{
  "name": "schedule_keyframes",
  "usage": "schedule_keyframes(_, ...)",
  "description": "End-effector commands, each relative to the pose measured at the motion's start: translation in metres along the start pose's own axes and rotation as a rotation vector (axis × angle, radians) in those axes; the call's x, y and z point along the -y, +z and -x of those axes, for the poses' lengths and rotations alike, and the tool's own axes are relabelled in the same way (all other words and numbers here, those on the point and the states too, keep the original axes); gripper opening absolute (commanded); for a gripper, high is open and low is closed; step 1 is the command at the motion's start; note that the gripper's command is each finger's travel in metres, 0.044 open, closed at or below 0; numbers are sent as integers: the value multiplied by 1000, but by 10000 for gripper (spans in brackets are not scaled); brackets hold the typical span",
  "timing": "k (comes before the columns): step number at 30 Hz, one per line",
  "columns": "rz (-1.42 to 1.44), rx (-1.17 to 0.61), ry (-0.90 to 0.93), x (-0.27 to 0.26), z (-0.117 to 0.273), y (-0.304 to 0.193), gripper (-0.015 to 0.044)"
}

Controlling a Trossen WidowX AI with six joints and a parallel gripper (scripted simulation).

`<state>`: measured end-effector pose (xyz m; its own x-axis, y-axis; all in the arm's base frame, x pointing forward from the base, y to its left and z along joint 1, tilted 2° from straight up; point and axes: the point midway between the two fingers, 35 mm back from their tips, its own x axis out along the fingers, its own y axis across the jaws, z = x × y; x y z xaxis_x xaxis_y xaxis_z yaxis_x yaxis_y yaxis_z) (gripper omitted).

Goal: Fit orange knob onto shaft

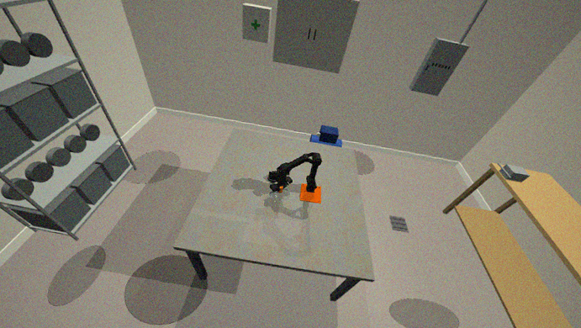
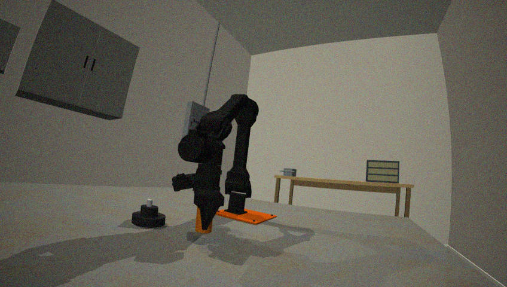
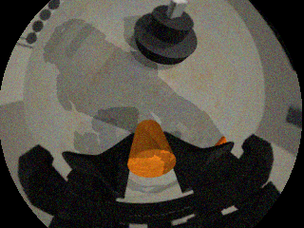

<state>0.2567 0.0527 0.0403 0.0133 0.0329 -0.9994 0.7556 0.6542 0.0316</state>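
While the arm is folded down over the table, left to right in the exterior view:
pedestal: round, black, stepped (image 2: 148, 217) (image 3: 165, 40); on the tabletop (image 1: 268, 240), well apart from the knob.
shaft: silver (image 2: 149, 202) (image 3: 177, 9), upright on top of the pedestal, bare.
knob: orange cylinder (image 2: 203, 220) (image 3: 151, 152) (image 1: 281, 189), upright, at the tabletop; hole not visible.
claw: black gripper (image 2: 205, 225) (image 3: 148, 135), pointing down, clamped on the knob, a finger on either side.
arm: black (image 1: 301, 160) (image 2: 227, 110), bent over, reaching down to the knob.
base plate: orange, flat (image 1: 317, 199) (image 2: 261, 219), under the arm's foot, to the right of the knob.
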Motion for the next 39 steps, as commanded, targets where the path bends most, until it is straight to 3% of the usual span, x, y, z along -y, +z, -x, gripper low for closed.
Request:
schedule_keyframes(1,54,-3,13,-1,5,-4,6)
schedule_keyframes(31,-2,3,1,-19,134,8,0)
schedule_keyframes(39,-4,2,16,-18,139,7,0)
